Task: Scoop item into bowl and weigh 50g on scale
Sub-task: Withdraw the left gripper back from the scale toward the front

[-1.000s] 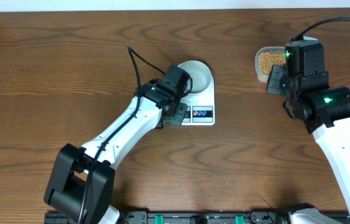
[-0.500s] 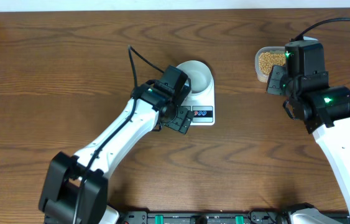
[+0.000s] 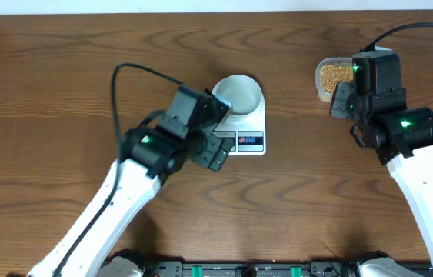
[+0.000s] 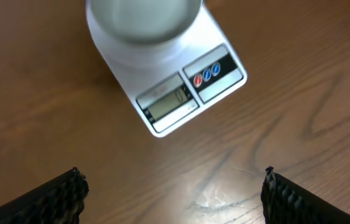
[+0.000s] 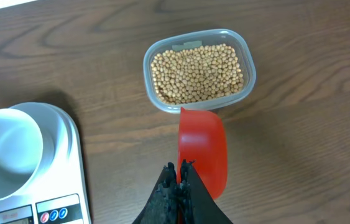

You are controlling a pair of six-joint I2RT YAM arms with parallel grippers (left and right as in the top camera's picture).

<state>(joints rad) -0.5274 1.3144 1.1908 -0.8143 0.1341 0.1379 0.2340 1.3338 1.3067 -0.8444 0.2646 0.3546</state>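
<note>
My fingers show only as two dark ribbed tips at the bottom corners, spread wide with bare wooden surface between them. Near the top edge the white scale lies at a slant, with its grey display and red and blue buttons towards me. The pale bowl rests on its far end, cut off by the top edge

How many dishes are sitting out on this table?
2. The empty pale bowl stands on the white scale mid-table; a clear tub full of beans sits far right, beside the red scoop.
</note>
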